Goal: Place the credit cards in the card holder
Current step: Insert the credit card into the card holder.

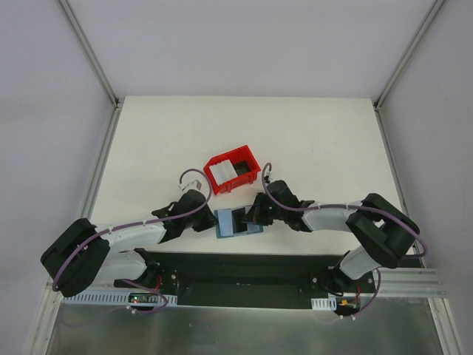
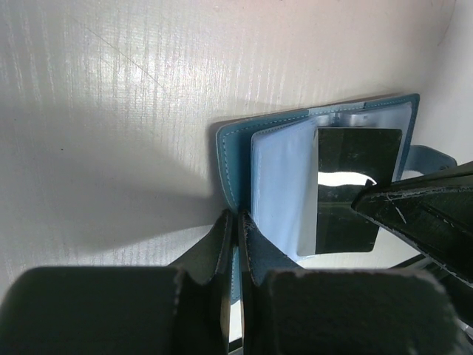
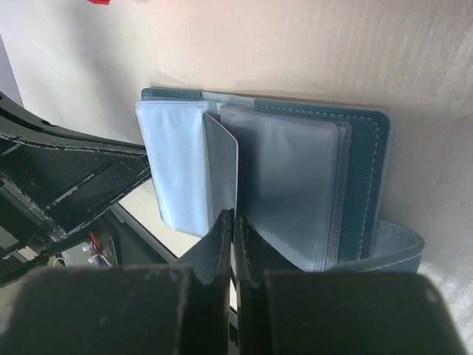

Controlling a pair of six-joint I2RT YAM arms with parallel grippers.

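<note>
Open card holder (image 1: 238, 222) on surface (image 1: 148, 148), right part partly hidden under right claw from above; left claw (image 2: 236, 225) clamped on its cover edge; right claw (image 3: 233, 220) pinches upright card (image 3: 221, 166) between its pockets, lower edge hidden; other credit cards (image 1: 227, 171) in red bin (image 1: 255, 159) behind it, count unclear

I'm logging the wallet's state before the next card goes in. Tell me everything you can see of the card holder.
The card holder is a teal-blue folding wallet, leather-like with pale stitching, lying open on the white table between both arms. Inside are clear, bluish plastic sleeves; a clasp strap sticks out at one side. The left hand pinches its cover edge; the right hand pinches a thin grey leaf, sleeve or card unclear, standing upright.
</note>
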